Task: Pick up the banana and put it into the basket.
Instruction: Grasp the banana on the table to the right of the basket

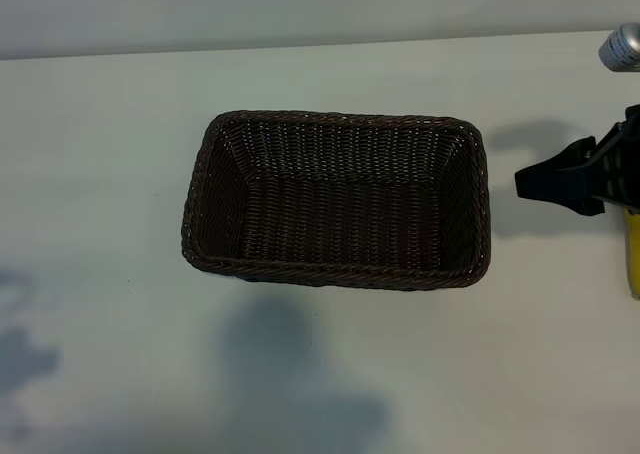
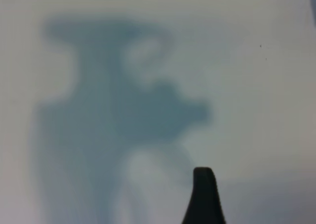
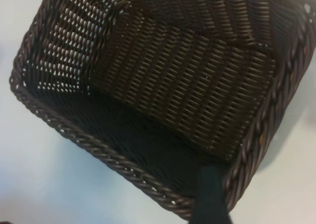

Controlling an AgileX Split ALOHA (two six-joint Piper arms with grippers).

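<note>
White counter (image 1: pixel 100 174) carried the empty basket (image 1: pixel 338 199) mid-scene, the right gripper (image 1: pixel 560 177) hung spread beside its right rim, a yellow sliver, likely the banana (image 1: pixel 633 254), lay at the edge; reaching blindly risked knocking it away

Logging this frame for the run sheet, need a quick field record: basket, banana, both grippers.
basket: dark woven basket at table centre, empty inside
banana: only a yellow strip at the exterior view's right edge, under the right gripper, probably the banana; not in the basket
right gripper: right of the basket, black finger pointing at it, jaws open, holding nothing visible
left gripper: one dark fingertip in its wrist view, over bare table
task state: banana not yet placed
</note>
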